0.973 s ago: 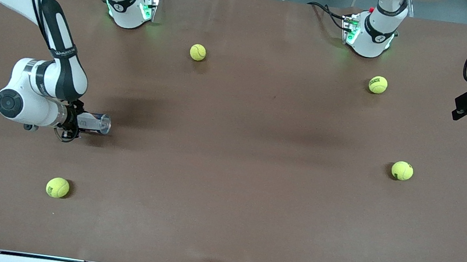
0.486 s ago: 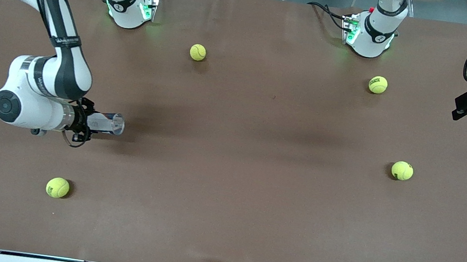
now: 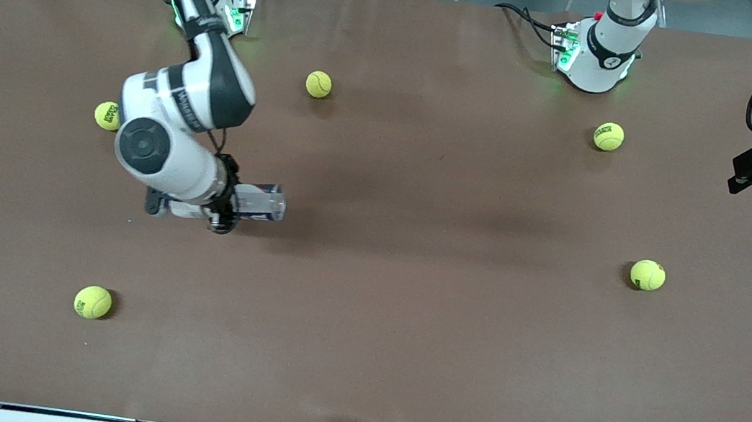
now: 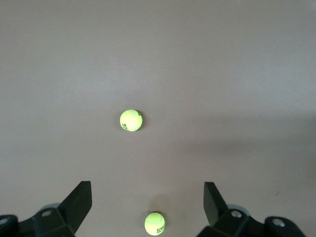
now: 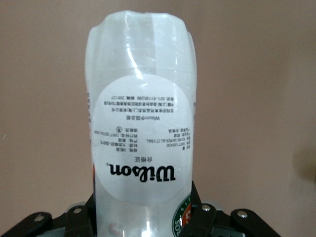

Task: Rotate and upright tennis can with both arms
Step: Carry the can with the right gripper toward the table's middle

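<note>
The brown matte table carries five fuzzy yellow-green tennis balls; the right arm reaches over its own end of it. The right gripper is clamped around the middle of the tennis can, a clear smooth plastic cylinder with a white printed label, held above the table with its long axis horizontal and one end pointing toward the left arm's end. The left gripper waits with fingers spread wide, holding nothing, above that end's edge.
</note>
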Available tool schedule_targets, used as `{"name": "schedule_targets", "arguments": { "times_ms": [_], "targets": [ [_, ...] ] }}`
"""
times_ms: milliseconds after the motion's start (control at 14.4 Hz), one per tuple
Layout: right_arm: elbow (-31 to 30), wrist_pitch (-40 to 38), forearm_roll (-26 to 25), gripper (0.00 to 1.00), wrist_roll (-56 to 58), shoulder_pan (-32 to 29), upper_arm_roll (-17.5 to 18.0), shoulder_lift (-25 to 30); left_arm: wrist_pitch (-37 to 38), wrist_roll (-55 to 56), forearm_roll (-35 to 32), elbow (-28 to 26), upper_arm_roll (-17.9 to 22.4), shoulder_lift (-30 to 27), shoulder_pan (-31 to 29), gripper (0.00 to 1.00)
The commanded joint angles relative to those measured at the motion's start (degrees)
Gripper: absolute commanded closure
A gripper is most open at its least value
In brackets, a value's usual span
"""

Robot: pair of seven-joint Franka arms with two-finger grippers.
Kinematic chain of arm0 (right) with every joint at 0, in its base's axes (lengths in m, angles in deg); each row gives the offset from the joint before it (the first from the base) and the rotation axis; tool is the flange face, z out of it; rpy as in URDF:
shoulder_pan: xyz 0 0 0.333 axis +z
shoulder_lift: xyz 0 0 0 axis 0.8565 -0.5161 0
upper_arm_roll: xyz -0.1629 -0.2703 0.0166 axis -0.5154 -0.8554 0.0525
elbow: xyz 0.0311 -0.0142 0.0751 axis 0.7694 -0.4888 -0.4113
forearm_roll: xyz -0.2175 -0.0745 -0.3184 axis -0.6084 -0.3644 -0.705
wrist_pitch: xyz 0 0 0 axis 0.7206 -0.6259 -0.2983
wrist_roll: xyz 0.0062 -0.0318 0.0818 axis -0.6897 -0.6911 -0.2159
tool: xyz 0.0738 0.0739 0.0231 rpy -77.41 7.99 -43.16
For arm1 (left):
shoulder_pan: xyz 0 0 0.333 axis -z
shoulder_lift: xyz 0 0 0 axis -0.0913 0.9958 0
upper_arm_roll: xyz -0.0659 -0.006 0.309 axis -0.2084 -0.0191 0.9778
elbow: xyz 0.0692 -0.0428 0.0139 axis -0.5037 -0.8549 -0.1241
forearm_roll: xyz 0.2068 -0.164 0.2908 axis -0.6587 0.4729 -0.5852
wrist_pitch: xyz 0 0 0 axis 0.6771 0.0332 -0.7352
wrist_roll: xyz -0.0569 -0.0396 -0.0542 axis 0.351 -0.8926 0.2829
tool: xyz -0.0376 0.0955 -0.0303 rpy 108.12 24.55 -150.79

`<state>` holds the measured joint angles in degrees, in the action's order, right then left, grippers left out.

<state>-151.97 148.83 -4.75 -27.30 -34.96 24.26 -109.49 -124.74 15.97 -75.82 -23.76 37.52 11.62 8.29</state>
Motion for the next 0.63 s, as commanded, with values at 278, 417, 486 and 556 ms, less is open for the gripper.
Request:
{"name": "schedule_targets", "arguments": {
  "times_ms": [278, 417, 486, 556],
  "targets": [
    [13.7, 4.8, 0.0, 0.34, -15.2, 10.4, -0.7, -11.7, 0.5, -0.5, 0.6, 0.5, 0.0, 0.3, 0.1, 0.00],
    [18.2, 6.8, -0.4, 0.34, -18.7, 13.2, -1.0, -15.6, 0.8, 0.0, 0.7, 0.3, 0.0, 0.7, 0.3, 0.00],
    [20.8, 6.9, -0.6, 0.34, -20.3, 14.5, -1.2, -17.6, 1.4, -0.2, 0.9, -0.2, -0.2, 1.7, 0.3, 0.00],
    [23.3, 6.9, -0.6, 0.34, -21.4, 15.5, -1.3, -19.3, 2.0, 0.0, 1.4, -0.3, -0.2, 2.4, 0.5, 0.00]
  ]
}}
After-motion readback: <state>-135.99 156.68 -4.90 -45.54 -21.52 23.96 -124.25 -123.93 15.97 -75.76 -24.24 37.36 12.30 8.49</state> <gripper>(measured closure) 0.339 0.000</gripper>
